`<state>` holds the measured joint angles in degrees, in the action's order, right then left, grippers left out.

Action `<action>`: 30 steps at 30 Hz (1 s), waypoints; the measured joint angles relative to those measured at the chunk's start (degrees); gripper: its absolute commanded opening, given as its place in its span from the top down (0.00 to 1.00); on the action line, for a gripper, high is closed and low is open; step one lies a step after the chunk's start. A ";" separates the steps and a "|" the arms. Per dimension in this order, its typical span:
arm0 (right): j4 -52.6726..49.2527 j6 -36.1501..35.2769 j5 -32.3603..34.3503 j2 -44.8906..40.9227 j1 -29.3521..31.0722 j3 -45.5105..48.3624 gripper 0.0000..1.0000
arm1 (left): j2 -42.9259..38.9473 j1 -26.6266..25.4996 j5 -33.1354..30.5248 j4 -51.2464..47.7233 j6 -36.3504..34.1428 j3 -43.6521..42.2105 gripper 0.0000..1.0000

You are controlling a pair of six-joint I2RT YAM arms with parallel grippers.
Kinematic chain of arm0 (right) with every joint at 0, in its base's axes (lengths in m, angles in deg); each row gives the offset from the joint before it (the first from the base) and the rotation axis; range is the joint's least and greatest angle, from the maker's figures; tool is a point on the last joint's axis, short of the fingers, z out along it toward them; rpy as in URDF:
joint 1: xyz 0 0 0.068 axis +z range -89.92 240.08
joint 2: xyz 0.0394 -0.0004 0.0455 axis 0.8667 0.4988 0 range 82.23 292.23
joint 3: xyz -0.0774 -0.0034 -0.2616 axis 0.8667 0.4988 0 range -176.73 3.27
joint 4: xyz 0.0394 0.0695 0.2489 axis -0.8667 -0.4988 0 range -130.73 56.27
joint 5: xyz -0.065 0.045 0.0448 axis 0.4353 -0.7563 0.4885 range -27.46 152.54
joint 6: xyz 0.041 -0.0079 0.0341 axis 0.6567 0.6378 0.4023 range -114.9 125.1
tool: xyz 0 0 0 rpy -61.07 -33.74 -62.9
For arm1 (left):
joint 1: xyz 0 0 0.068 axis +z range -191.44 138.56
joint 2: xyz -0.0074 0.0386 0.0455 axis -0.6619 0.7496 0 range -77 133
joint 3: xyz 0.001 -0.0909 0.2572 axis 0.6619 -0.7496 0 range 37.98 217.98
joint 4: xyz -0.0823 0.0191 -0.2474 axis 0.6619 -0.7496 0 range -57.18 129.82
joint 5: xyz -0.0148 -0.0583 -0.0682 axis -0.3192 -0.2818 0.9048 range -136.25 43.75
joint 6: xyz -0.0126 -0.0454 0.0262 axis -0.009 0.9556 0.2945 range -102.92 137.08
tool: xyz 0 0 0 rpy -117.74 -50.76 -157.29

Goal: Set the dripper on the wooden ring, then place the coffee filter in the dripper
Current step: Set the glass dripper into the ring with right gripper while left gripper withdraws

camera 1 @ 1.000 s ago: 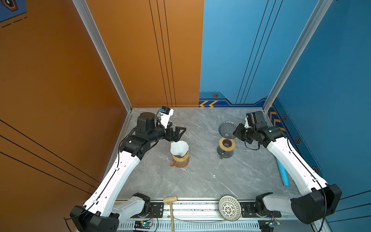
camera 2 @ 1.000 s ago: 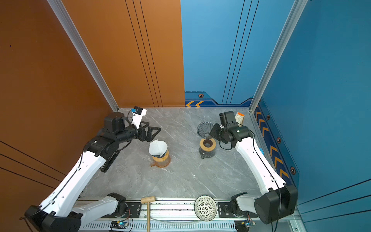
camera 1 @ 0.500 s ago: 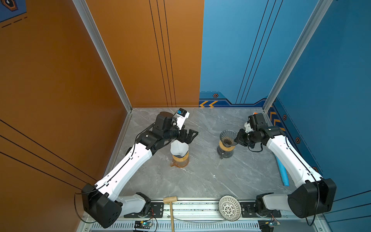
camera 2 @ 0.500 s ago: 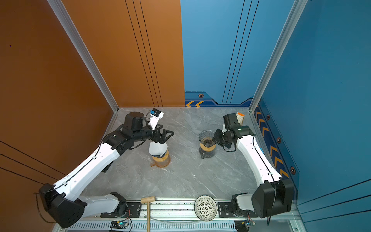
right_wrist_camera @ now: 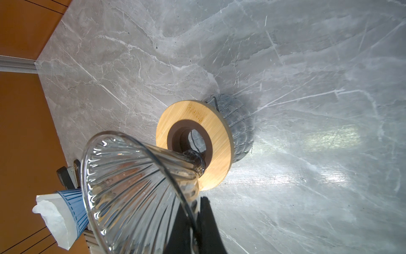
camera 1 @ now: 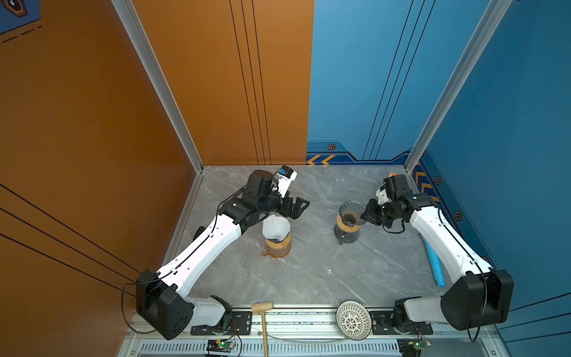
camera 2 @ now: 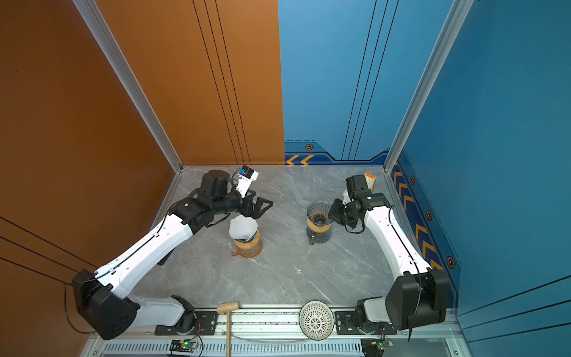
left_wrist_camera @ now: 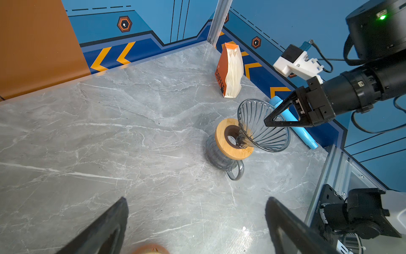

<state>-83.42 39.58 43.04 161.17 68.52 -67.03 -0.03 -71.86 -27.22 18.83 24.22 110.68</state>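
The right claw (camera 1: 365, 217), shut on the tilted glass dripper (left_wrist_camera: 263, 137), should stand it straight in the wooden ring (left_wrist_camera: 221, 136), with the white filter (camera 1: 276, 225) and empty, wide-open left claw (camera 1: 297, 208) well away from it.

Noted grey white-veined marble on table (camera 1: 309, 272), clear ribbed finish on glass dripper (camera 1: 350, 211), tan wood grain on collar (left_wrist_camera: 222, 141), white on filter (camera 1: 276, 227), blue stripes on second dripper (right_wrist_camera: 72, 206), orange and white on bag (left_wrist_camera: 229, 70), white lattice on trivet (camera 1: 353, 320).
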 measured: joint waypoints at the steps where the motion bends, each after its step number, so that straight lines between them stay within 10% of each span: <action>1: 0.09 0.00 0.00 0.00 0.00 0.00 1.00 | 0.00 0.00 0.00 0.04 0.00 0.02 0.02; 30: 6.86 0.46 -1.51 1.11 -2.62 1.33 1.00 | 0.74 0.00 0.02 0.22 -0.02 0.09 0.02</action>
<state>-76.56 40.04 41.53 162.29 65.90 -65.69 0.71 -71.86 -27.20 19.05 24.20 110.77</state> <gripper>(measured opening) 0.058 0.979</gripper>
